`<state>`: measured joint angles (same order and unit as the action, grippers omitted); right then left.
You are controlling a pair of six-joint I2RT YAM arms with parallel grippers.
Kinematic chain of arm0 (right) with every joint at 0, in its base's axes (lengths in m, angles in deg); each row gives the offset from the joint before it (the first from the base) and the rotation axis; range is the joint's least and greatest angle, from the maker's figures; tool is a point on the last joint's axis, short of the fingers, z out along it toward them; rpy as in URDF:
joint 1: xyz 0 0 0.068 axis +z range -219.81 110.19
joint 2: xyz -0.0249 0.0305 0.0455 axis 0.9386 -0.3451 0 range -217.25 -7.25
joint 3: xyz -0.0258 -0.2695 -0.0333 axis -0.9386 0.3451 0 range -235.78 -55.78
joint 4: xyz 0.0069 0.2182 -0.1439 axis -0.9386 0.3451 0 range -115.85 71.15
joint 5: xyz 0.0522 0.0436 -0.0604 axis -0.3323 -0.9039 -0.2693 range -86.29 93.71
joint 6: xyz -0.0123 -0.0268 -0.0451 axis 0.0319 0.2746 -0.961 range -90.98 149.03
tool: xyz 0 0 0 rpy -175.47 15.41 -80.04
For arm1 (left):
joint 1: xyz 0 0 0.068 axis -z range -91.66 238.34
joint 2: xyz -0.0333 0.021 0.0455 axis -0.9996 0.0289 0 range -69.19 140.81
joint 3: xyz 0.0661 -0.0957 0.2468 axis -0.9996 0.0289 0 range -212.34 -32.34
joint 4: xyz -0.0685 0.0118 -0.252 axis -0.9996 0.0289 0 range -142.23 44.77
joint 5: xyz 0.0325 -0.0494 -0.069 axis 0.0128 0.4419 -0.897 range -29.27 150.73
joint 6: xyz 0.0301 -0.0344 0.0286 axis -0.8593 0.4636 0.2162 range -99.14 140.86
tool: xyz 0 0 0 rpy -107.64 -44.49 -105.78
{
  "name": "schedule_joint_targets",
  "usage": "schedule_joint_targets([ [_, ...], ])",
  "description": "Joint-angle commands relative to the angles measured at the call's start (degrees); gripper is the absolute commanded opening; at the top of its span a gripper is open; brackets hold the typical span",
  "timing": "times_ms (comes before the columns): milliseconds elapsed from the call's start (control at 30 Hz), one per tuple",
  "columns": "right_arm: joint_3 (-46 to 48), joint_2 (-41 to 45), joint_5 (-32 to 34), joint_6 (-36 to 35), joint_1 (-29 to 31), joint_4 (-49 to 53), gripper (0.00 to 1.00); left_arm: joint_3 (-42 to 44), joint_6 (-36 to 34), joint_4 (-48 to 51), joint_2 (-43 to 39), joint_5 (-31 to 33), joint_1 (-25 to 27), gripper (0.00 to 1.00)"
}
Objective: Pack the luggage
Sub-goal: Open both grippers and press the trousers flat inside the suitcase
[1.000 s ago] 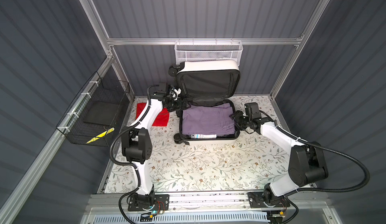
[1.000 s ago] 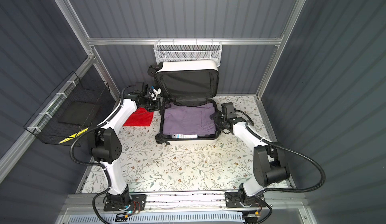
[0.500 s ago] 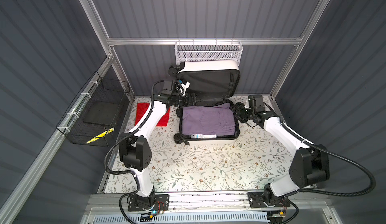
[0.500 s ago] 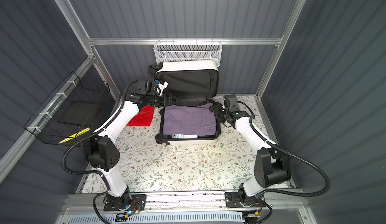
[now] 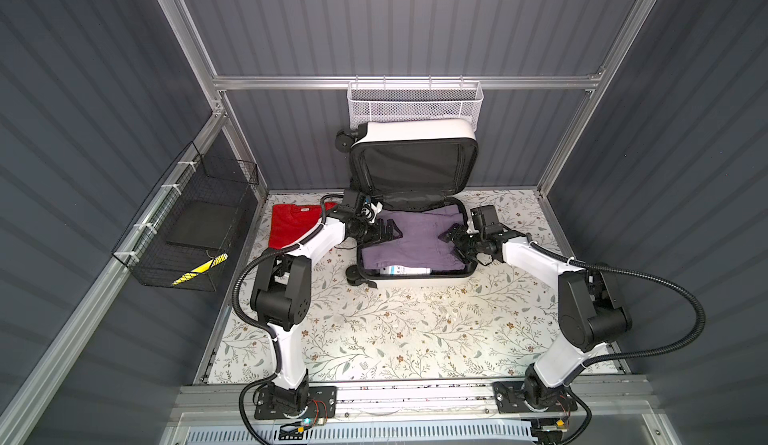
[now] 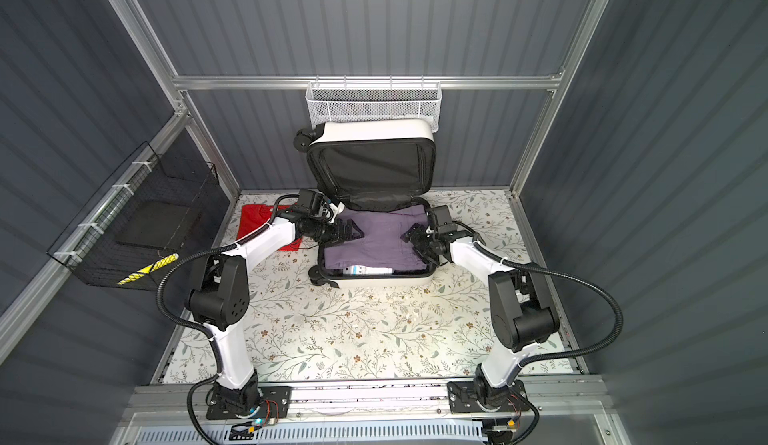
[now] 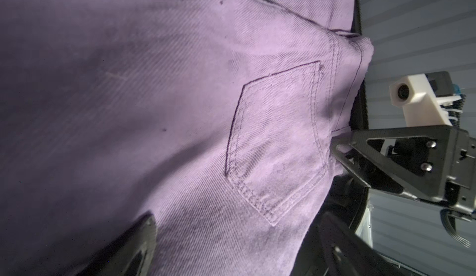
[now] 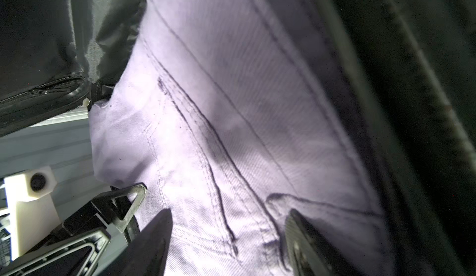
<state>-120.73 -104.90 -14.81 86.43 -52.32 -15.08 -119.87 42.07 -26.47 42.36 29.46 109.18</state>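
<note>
The luggage (image 5: 415,129) (image 6: 374,129) lies open at the back, its lid propped upright and showing black lining. Folded purple trousers (image 5: 411,239) (image 6: 378,239) (image 7: 180,107) (image 8: 244,107) fill the lower half. My left gripper (image 5: 390,231) (image 6: 353,230) (image 7: 237,225) hovers open over their left edge, fingers spread wide just above the cloth. My right gripper (image 5: 451,237) (image 6: 411,235) (image 8: 229,218) is open at their right edge, its fingertips on the fabric by a seam, and nothing is pinched. Each wrist view shows the other gripper across the trousers.
A red shirt (image 5: 291,227) (image 6: 257,218) lies flat on the floral mat left of the suitcase. A white packet (image 5: 405,270) peeks out under the trousers at the front rim. A black wire basket (image 5: 187,231) hangs on the left wall and a white mesh basket (image 5: 415,102) behind the lid.
My left gripper has swung from beside the lid's left edge down and rightward over the trousers. My right gripper has shifted a little inward over their right edge.
</note>
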Motion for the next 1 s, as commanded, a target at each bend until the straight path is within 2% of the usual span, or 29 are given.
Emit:
schedule_joint_targets([
  [0, -4.8, 1.0, -0.2, -3.2, -0.6, 3.0, 0.72, -4.8, -1.7, 0.8, -0.4, 1.2, -0.4, 1.00],
  [200, -13.9, -1.3, 0.7, -6.8, -1.7, 8.0, 0.73, -13.5, -4.4, 5.3, 3.0, 2.8, -0.7, 1.00],
  [400, -19.0, -6.8, 0.4, -6.9, -2.8, 8.3, 0.73, -16.9, -4.9, 5.6, 7.3, 3.7, -1.8, 1.00],
  [733, -19.7, -16.2, 0.8, -3.2, -4.1, -0.6, 0.73, -14.9, -4.6, -1.1, 10.5, 9.0, -2.7, 1.00],
  [967, -17.4, -13.1, -0.1, -4.6, -4.5, -0.8, 0.73, -13.8, -5.0, -0.9, 8.7, 8.4, -2.6, 1.00],
])
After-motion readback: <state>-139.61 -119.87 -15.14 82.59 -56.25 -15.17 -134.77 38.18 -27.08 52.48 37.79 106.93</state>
